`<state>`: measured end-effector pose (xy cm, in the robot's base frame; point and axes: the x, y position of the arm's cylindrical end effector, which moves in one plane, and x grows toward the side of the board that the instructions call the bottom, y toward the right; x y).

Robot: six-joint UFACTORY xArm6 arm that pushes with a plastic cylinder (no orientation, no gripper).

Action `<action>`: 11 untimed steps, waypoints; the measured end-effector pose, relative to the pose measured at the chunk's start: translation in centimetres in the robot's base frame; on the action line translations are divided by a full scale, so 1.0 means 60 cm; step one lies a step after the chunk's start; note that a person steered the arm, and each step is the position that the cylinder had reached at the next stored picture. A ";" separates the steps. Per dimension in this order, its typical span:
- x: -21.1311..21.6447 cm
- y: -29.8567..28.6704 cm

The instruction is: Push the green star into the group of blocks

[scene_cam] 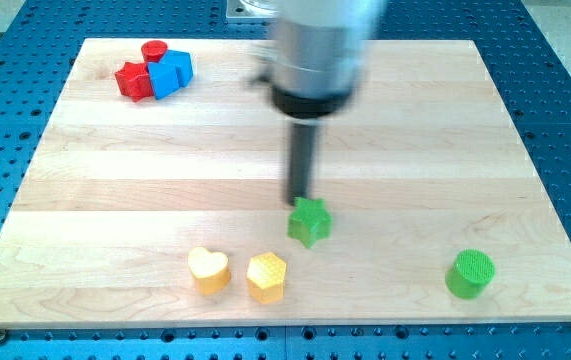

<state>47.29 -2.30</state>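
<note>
The green star (pixel 309 222) lies on the wooden board (pixel 415 120), a little below the middle. My tip (pixel 298 201) sits right at the star's upper left edge, touching or almost touching it. A yellow hexagon (pixel 266 276) and a yellow heart (pixel 208 270) lie side by side to the star's lower left. A red star (pixel 134 80), a red cylinder (pixel 154 51) and two blue blocks (pixel 171 72) form a tight group at the board's top left.
A green cylinder (pixel 469 273) stands alone at the lower right. The arm's blurred grey body (pixel 322 50) hangs over the top middle of the board. A blue perforated table (pixel 565 90) surrounds the board.
</note>
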 end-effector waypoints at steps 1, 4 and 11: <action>-0.018 0.093; 0.100 -0.030; -0.041 -0.004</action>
